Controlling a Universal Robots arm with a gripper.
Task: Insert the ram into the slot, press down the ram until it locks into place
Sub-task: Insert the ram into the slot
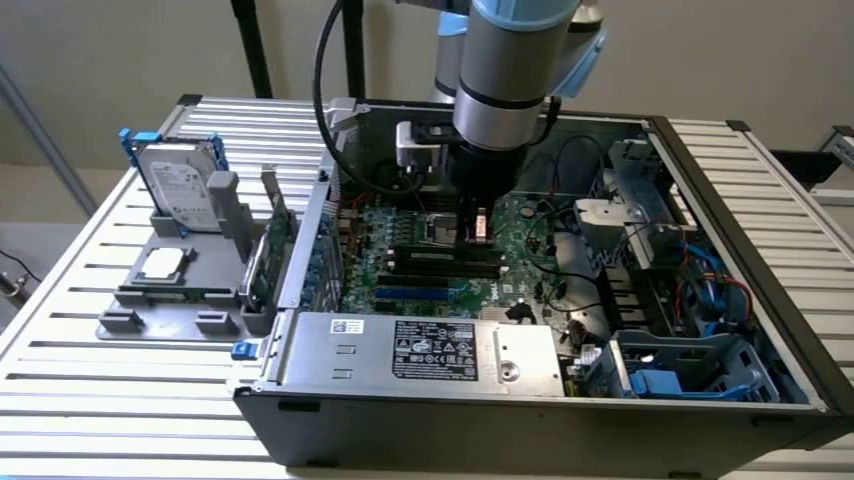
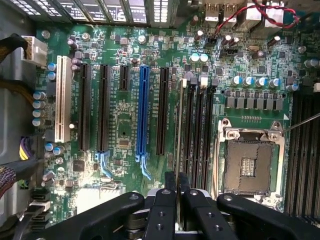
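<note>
My gripper (image 2: 177,182) is shut on the ram (image 2: 179,145), seen edge-on as a thin pale line between the black fingers (image 2: 165,210). The stick runs lengthwise along the outermost of the parallel black memory slots (image 2: 183,125), the one nearest the long expansion sockets. I cannot tell how deep it sits in that slot. In the exterior view the gripper (image 1: 477,228) hangs straight down inside the open computer case, just above the row of black slots (image 1: 447,264) on the green motherboard (image 1: 387,290).
A blue socket (image 2: 143,110), black expansion sockets, a white socket (image 2: 62,100) and the open CPU socket (image 2: 248,160) surround the slots. Case walls, cables and a power supply (image 1: 427,350) hem in the arm. Outside stand a hard drive (image 1: 180,190) and a green bracketed card (image 1: 276,250).
</note>
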